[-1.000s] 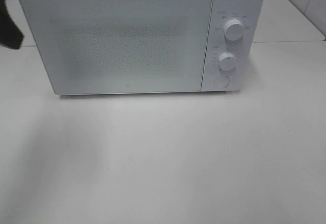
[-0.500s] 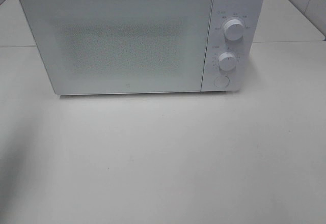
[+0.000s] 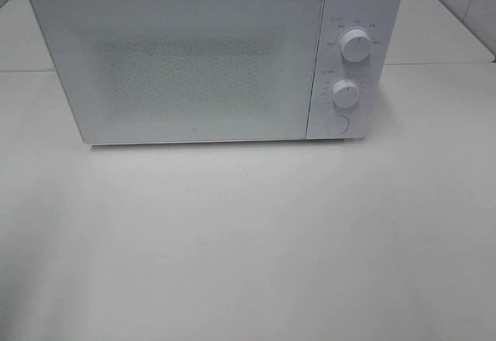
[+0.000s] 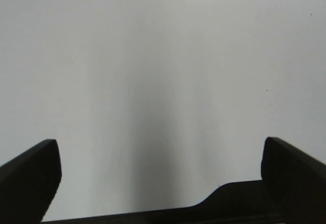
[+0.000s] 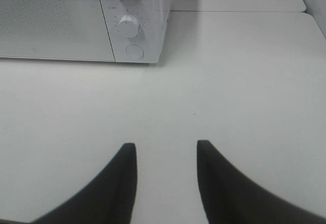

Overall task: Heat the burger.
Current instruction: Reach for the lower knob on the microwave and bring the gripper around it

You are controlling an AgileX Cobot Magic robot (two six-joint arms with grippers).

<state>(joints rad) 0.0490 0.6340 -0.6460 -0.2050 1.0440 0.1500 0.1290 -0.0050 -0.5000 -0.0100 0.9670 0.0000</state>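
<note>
Jaws of 2 arms stand apart, empty; 1 shut microwave (image 3: 194, 62) bears 2 knobs (image 3: 356, 46).

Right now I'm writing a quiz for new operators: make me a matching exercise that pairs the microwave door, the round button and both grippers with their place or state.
1 microwave door
2 round button
3 left gripper
4 right gripper

A below the lower knob
B jaws spread wide, empty
C shut
D jaws narrowly apart, empty

Pairs: 1-C, 2-A, 3-B, 4-D
</note>
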